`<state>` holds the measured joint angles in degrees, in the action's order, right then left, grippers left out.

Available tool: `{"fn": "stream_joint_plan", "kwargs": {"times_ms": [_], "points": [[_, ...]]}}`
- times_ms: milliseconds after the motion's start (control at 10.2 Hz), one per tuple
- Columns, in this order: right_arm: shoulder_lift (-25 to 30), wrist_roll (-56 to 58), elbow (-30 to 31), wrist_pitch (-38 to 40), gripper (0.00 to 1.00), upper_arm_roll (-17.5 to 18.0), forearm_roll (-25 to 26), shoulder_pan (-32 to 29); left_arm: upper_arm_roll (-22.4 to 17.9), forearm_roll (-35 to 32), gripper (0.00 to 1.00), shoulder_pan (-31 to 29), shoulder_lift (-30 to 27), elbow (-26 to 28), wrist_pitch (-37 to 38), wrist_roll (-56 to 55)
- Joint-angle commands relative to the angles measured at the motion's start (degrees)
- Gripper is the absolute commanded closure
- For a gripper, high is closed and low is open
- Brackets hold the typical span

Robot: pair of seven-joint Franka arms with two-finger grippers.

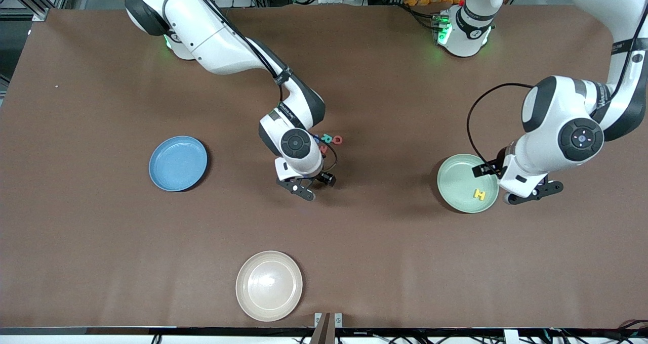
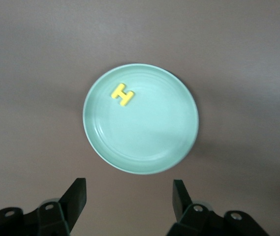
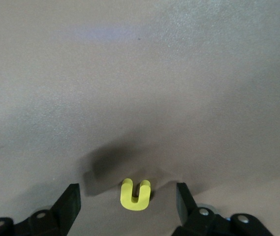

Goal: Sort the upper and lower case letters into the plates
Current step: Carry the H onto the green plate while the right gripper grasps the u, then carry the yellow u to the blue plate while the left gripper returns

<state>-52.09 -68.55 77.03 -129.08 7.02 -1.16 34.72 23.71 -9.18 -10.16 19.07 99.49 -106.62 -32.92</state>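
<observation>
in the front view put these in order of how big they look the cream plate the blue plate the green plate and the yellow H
1. cream plate: looks largest, though it lies nearest the camera, so that may flatter it.
2. blue plate and green plate: look alike; I won't rank them.
3. yellow H, lying in the green plate: by far the smallest.
</observation>
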Motion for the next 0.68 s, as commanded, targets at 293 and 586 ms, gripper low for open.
{"fn": "stream_joint_plan", "kwargs": {"times_ms": [293,586], "points": [[-1.4,-1.9,-1.9,0.6,0.28,-0.1,0.1,1.1,8.2,1.2,0.21,0.1,0.0,-1.1,2.2,-15.4],[-1.3,-2.0,-1.4,0.9,0.5,-0.1,0.1,1.1,9.0,6.2,0.21,0.4,0.3,-1.0,1.6,-20.2]]}}
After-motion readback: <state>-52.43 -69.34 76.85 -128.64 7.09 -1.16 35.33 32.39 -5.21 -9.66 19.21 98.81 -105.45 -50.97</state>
